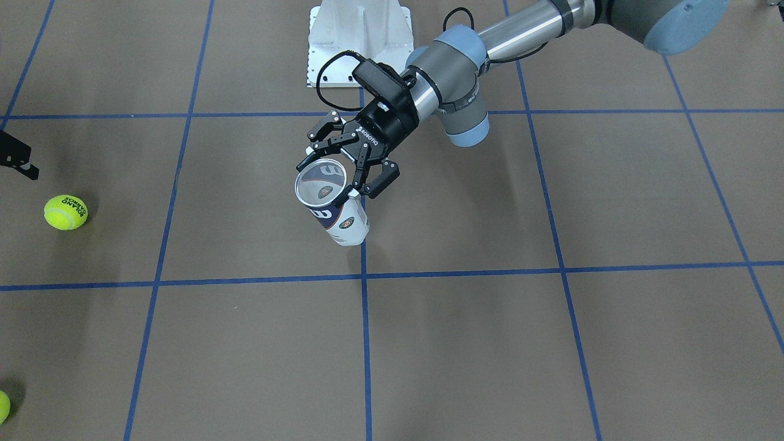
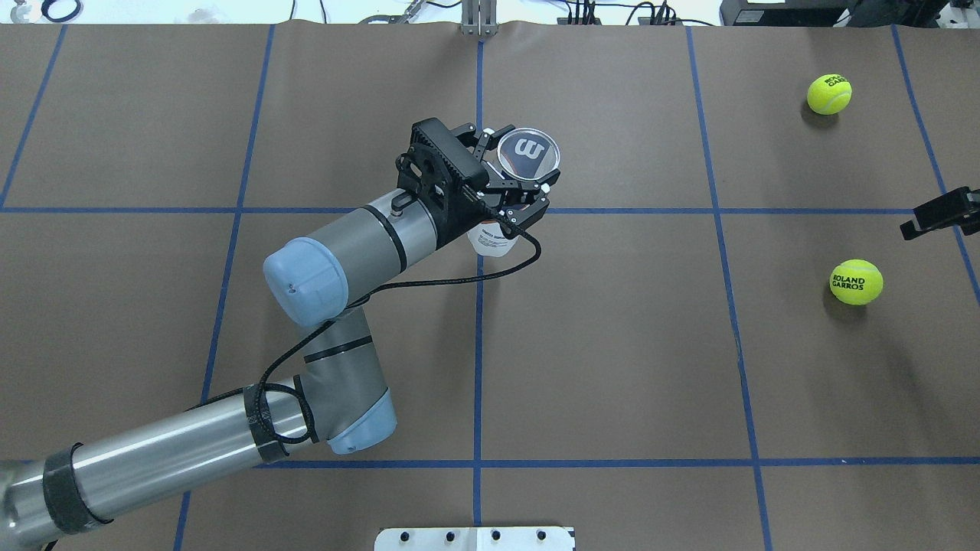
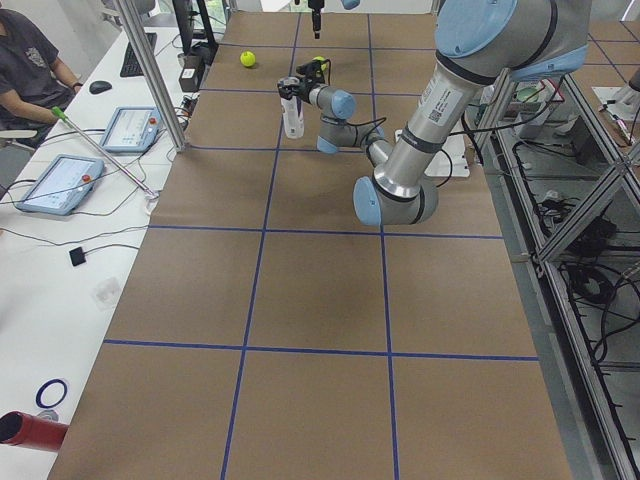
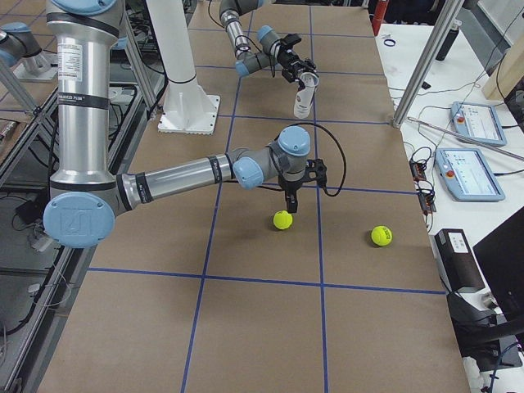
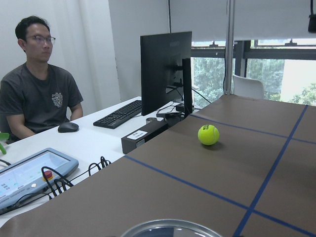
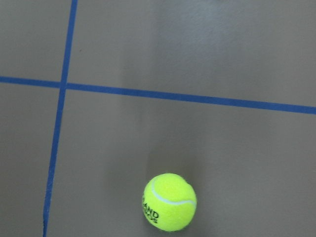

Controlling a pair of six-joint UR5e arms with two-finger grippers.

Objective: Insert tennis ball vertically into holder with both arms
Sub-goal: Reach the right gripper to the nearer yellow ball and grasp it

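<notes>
Brown paper taped into a blue grid covers the table [image 2: 612,344]. A desk runs alongside it, where a man [image 5: 37,94] sits by a monitor [image 5: 165,74] and a keyboard [image 5: 118,114]. The left arm [image 2: 337,252] reaches out to the centre line. There the left gripper [image 2: 521,180] is clamped around the clear tennis-ball can [image 1: 340,214] just below its metal rim [image 5: 165,228]. The can stands upright with its open mouth upward; whether its base touches the paper cannot be told. Well apart, at the table's right side, the right gripper [image 4: 291,199] hangs pointing down just above one tennis ball [image 6: 169,201]. Its fingers stand wide open. A second tennis ball [image 2: 829,94] lies farther out, near the far edge.
</notes>
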